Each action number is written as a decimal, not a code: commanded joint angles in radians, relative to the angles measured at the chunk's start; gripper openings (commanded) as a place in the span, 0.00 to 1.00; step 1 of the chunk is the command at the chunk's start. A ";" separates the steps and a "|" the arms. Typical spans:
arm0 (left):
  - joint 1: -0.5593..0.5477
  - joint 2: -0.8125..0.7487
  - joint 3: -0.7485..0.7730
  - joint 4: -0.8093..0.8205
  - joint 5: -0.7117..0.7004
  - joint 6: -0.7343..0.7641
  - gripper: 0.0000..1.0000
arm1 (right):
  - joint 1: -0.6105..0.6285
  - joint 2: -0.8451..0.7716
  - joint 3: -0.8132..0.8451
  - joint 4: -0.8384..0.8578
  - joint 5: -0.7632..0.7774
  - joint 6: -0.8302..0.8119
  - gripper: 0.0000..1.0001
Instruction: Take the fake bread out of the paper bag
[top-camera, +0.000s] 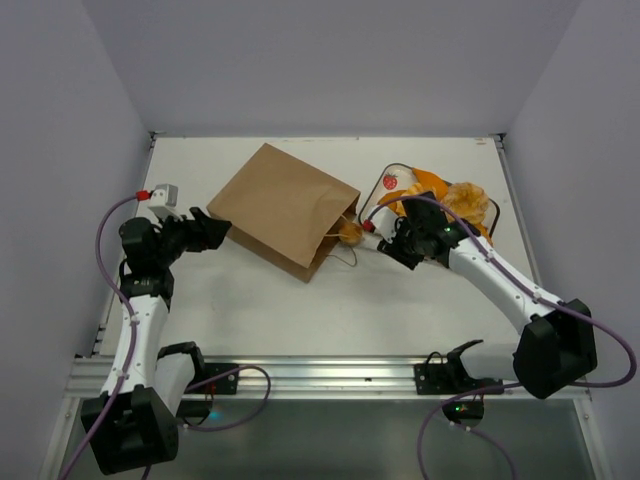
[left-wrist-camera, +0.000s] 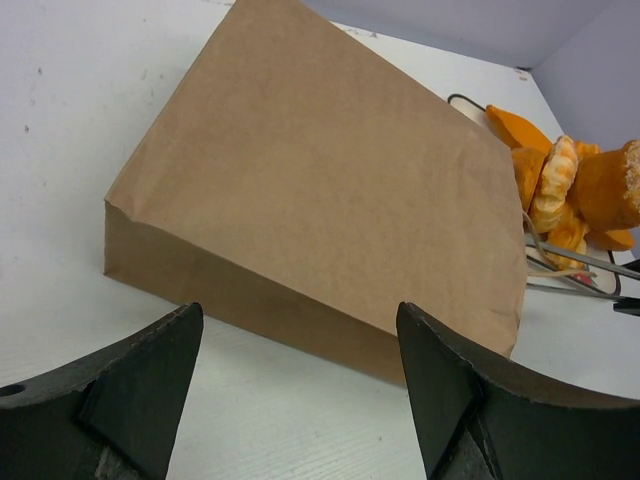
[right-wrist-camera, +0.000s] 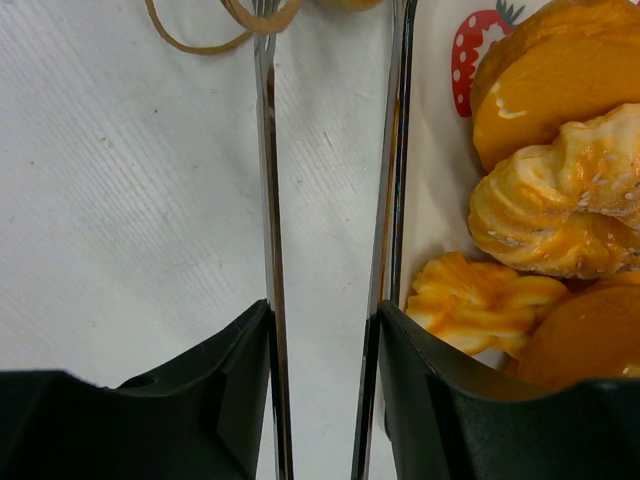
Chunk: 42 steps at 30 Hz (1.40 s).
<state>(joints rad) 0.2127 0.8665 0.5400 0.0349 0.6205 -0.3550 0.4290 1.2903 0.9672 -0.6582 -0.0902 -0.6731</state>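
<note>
The paper bag (top-camera: 285, 208) lies flat on its side on the table (top-camera: 300, 320), a little left of the middle. Its folded bottom points toward my left arm and its open mouth toward my right. Its thin twisted handles (top-camera: 345, 255) trail out of the mouth onto the table.

My left jaws stand wide apart and hold nothing. They are level with the table, just short of the bag's closed end. From the left wrist view the bag's narrow brown side (left-wrist-camera: 320, 190) crosses the top of the gap between my two dark fingers (left-wrist-camera: 130, 390), and I cannot tell whether they touch it.

My right jaws are closed on a pair of metal tongs (right-wrist-camera: 265, 200). The two thin shiny arms run straight out between my fingers (right-wrist-camera: 440, 390), each pressed against an inner face, with a narrow strip of table showing between them. The tongs reach toward the bag's handles (right-wrist-camera: 200, 35), and their tips run out of the top of the right wrist view.

Several pieces of fake bread (top-camera: 465, 200) lie outside the bag, piled to the right of its mouth on a white surface printed with a red strawberry (right-wrist-camera: 478, 45). They are golden-orange, some ridged and swirled (right-wrist-camera: 560, 215), and they lie just beside the right arm of the tongs. One more golden piece (top-camera: 348, 232) shows at the bag's mouth, and I cannot tell whether it is inside or just outside.
</note>
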 joint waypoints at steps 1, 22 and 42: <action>-0.007 -0.014 -0.006 0.025 0.001 0.022 0.82 | 0.014 0.004 -0.007 0.051 0.052 -0.022 0.45; -0.010 -0.046 -0.006 0.022 -0.004 0.024 0.82 | 0.016 -0.175 0.041 -0.106 0.026 -0.017 0.10; -0.026 -0.069 -0.003 0.003 -0.021 0.033 0.82 | -0.044 -0.384 -0.019 -0.208 0.201 -0.036 0.09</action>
<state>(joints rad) 0.1978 0.8146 0.5400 0.0330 0.6140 -0.3511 0.4034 0.9394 0.9272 -0.8722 0.0547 -0.7048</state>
